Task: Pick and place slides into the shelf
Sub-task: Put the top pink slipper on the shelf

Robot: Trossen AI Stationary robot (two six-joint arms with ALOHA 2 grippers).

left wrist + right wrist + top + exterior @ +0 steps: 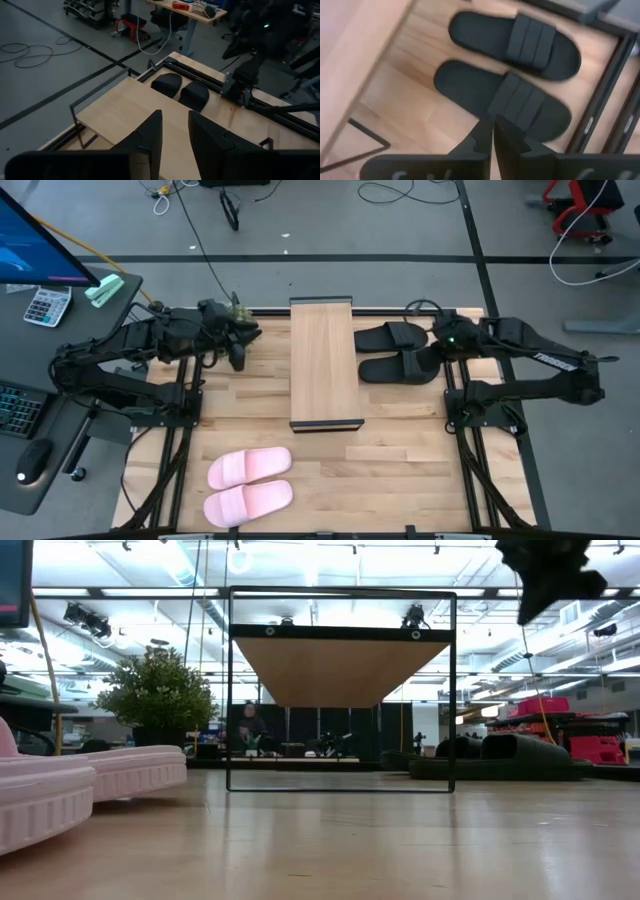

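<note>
The shelf (322, 365) stands mid-table, its wood plank on a thin black frame (340, 665). Two black slides (400, 352) lie flat on their soles side by side, right of the shelf near the far edge (500, 100). Two pink slides (250, 485) lie on their soles at the near left (60, 785). My right gripper (493, 135) hangs shut above the black slides, pointing steeply down and well clear of them (545, 575). My left gripper (175, 135) is open with nothing between its fingers. It hovers left of the shelf (238, 350), facing across the shelf toward the black slides (180, 90).
Black rails (455, 410) run along the table's left and right sides under the arms. A side desk at the left holds a calculator (46, 306), a keyboard and a mouse (32, 462). Bare slatted tabletop (400, 470) lies in front of the shelf and to the near right.
</note>
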